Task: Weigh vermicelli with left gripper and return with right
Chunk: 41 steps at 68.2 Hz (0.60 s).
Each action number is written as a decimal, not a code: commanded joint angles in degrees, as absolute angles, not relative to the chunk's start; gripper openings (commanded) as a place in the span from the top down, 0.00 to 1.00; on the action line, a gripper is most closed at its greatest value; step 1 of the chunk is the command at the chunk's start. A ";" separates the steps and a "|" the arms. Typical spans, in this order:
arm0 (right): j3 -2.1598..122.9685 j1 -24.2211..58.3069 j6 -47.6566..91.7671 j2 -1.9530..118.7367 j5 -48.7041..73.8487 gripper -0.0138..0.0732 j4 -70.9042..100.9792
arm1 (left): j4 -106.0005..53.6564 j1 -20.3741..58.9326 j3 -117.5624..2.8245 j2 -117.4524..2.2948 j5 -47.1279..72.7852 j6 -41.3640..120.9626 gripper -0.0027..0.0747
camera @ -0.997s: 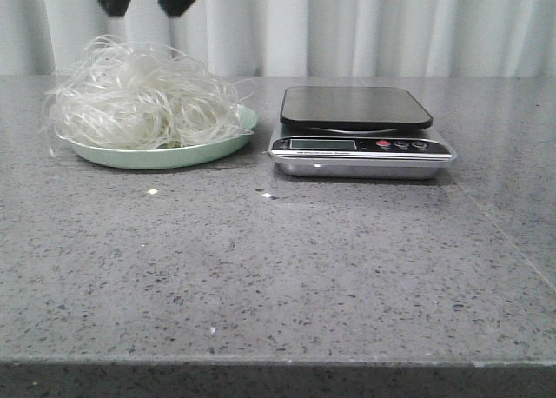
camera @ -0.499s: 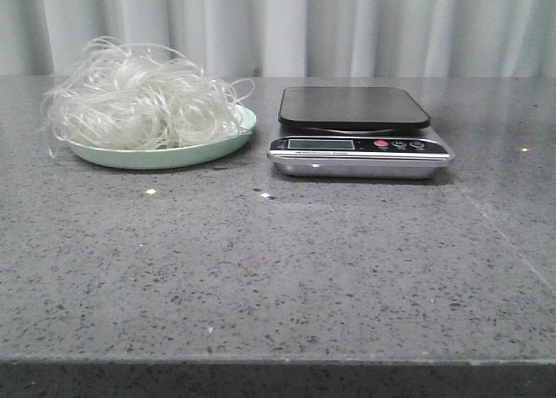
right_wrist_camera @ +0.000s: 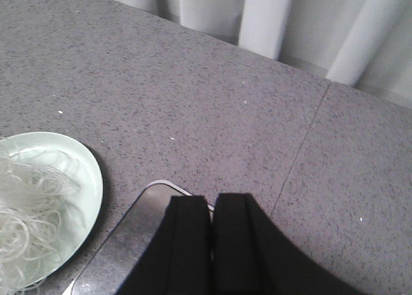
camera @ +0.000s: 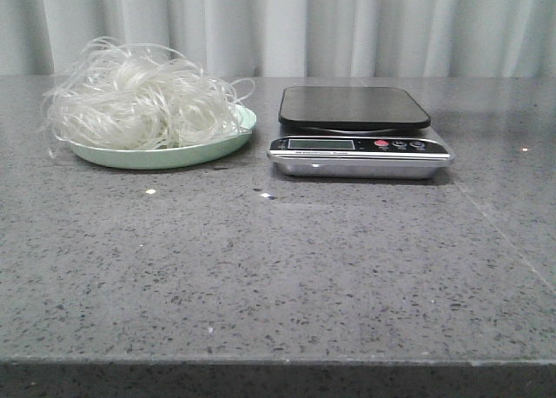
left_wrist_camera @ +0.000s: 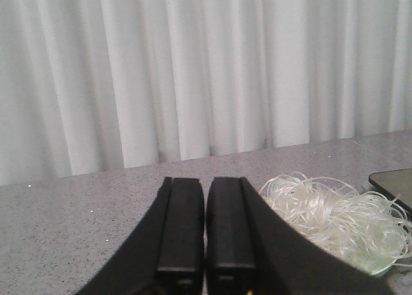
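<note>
The vermicelli [camera: 139, 98] is a fluffy whitish nest heaped on a pale green plate [camera: 165, 157] at the back left of the table. Right of it stands the scale [camera: 358, 133], its dark platform bare. Neither gripper shows in the front view. In the left wrist view my left gripper [left_wrist_camera: 205, 182] is shut on nothing, held clear of the vermicelli [left_wrist_camera: 338, 218] and off to its side. In the right wrist view my right gripper [right_wrist_camera: 212, 201] is shut and empty above the scale's platform [right_wrist_camera: 129, 243], with the plate [right_wrist_camera: 77, 172] and some vermicelli [right_wrist_camera: 26, 224] beside it.
A grey speckled stone tabletop [camera: 278, 268] runs to the front edge. White pleated curtains [camera: 347, 24] hang behind the table. A seam [camera: 508, 242] crosses the top at the right.
A dark gripper that hung above the vermicelli at the top of the front view earlier has left that view. The vermicelli, plate and scale have stayed in place.
</note>
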<state>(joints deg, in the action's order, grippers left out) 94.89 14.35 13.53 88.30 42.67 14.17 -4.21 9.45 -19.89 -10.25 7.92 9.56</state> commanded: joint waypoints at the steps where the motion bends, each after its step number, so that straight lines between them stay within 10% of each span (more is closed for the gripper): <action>1: 85.76 14.01 13.46 80.58 30.24 0.67 14.83 | -4.58 9.37 -21.49 -10.81 2.99 8.96 0.79; 41: 32.16 13.94 13.46 45.32 -7.67 0.67 14.83 | -4.58 9.37 -21.49 -10.81 3.21 8.96 0.79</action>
